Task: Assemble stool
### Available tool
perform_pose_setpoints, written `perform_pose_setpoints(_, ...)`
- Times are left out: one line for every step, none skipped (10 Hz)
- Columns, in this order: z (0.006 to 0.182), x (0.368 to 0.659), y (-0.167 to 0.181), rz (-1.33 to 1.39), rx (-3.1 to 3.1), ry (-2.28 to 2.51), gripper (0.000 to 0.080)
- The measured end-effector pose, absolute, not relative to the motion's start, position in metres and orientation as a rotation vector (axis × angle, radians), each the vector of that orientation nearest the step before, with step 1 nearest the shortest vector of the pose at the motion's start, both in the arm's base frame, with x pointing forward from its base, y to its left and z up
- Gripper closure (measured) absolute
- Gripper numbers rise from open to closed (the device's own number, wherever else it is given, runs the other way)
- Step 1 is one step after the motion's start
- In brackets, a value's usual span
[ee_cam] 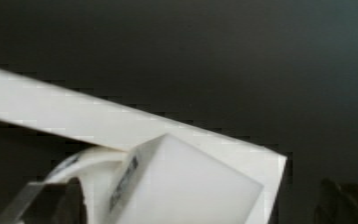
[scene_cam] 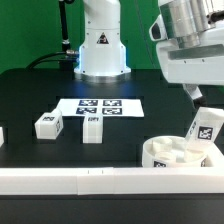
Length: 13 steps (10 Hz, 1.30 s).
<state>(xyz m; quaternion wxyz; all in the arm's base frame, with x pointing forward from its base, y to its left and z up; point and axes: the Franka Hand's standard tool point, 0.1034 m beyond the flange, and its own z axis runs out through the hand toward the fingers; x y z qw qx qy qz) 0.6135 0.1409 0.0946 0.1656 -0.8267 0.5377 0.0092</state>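
Black matte tabletop, green backdrop, white robot base at the rear. Gripper (scene_cam: 200, 98) spread wide and released, hanging just above one leg (scene_cam: 206, 127); nothing held. That leg stands tilted in the seat disc (scene_cam: 178, 154) near the exterior view's right, apparently lodged in a socket, though depth of seating cannot be told. Wrist view mostly filled by the black tabletop, the same leg (ee_cam: 185, 180) at bottom centre, close and blurred. Further out: two loose legs (scene_cam: 47, 124) (scene_cam: 92, 127) lying well apart from the disc, beside the marker board (scene_cam: 100, 105); long white rail (scene_cam: 90, 180) along the front edge. Probably light, stiff, smooth plastic: best pinched across flat opposite faces at mid-length. Other sockets in the disc look empty.
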Motion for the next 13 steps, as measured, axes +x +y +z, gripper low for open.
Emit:
perform_pose_setpoints(0.0942,0.6132,0.1404,-0.004,-2.456,1.373,0.0151)
perform_pose_setpoints(0.0936,0.6125,0.1402,-0.045,-2.592,1.144,0.0151)
perform_pose_setpoints(0.0938,0.6127,0.1402,-0.08,-2.68,0.959,0.0151)
perform_pose_setpoints(0.0941,0.613,0.1398,-0.104,-2.734,0.814,0.0151)
perform_pose_setpoints(0.0943,0.6134,0.1385,-0.127,-2.777,0.683,0.0151)
perform_pose_setpoints(0.0937,0.6134,0.1377,-0.144,-2.813,0.559,0.0151)
perform_pose_setpoints(0.0936,0.6135,0.1368,-0.162,-2.843,0.433,0.0151)
perform_pose_setpoints(0.0936,0.6134,0.1373,-0.173,-2.863,0.343,0.0151)
perform_pose_setpoints(0.0939,0.6133,0.1386,-0.199,-2.91,0.115,0.0151)
perform_pose_setpoints(0.0932,0.6139,0.1386,-0.228,-2.931,-0.07,0.0151)
perform_pose_setpoints(0.0914,0.614,0.142,-0.258,-2.941,-0.222,0.0151)
perform_pose_setpoints(0.0896,0.6139,0.1433,-0.275,-2.943,-0.419,0.0151)
perform_pose_setpoints(0.0887,0.6137,0.1457,-0.283,-2.941,-0.582,0.0151)
